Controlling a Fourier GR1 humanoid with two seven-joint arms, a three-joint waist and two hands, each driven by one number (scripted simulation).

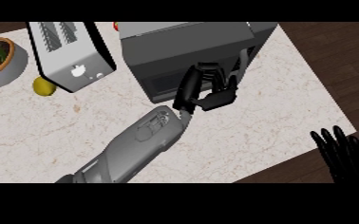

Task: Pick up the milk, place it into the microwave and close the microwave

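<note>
Head view shows my left hand with curled, empty fingers against the microwave door, milk unseen, likely inside, so I judge closing remains; right hand rests open.

Dark grey microwave at the counter's far side, turned at a slant, door shut or all but shut with its dim window facing forward. Milk nowhere visible on the counter; whether inside the microwave, impossible to tell.
</note>
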